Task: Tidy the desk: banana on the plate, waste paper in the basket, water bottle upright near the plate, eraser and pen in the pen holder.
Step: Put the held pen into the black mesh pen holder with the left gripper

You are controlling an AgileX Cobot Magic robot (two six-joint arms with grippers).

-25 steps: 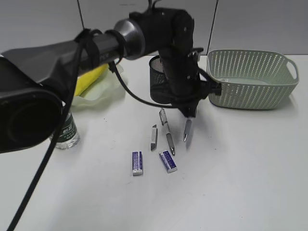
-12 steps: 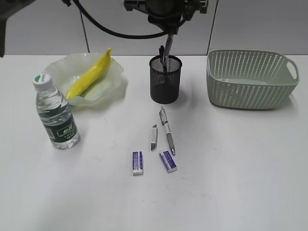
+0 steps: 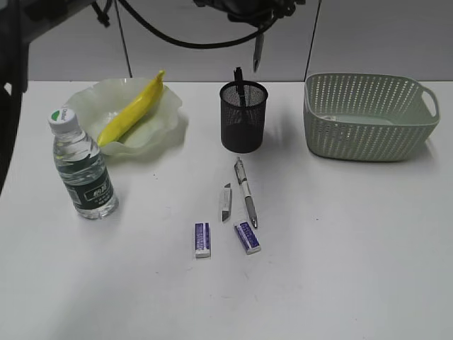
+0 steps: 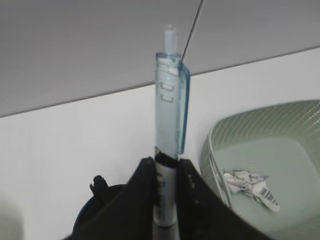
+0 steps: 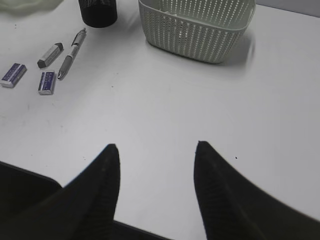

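The left pincer (image 4: 165, 172) is clamped tight on a pale blue translucent pen (image 4: 170, 115), which it holds upright with the clip end up; in the exterior view that pen (image 3: 258, 48) hangs in the air above the pen holder (image 3: 243, 117) and slightly toward the basket (image 3: 368, 117), clear of the holder's rim. The right pincer (image 5: 156, 172) stands wide apart with nothing between its two dark fingers (image 5: 102, 175), hovering over a bare stretch of the white counter (image 3: 354, 248) on the near side of the basket. The pen holder, a black mesh cup, stands between the plate (image 3: 85, 106) and the basket, and a dark pen (image 3: 238, 79) already sticks up out of it. The banana (image 3: 134, 110) lies in the plate, its tip pointing toward the pen holder's side. The water bottle (image 3: 83, 166) stands upright just in front of the plate, white cap on top. Waste paper (image 4: 252, 182), crumpled and showing a printed barcode, lies on the floor of the basket. On the counter in front of the pen holder lies a silver pen (image 3: 245, 193), with a small grey eraser (image 3: 226, 202) just beside it on the plate side. Nearer the camera than those two lie two erasers in blue-and-white sleeves, one (image 3: 202, 239) toward the bottle's side and the other (image 3: 247, 237) close by the silver pen's tip.
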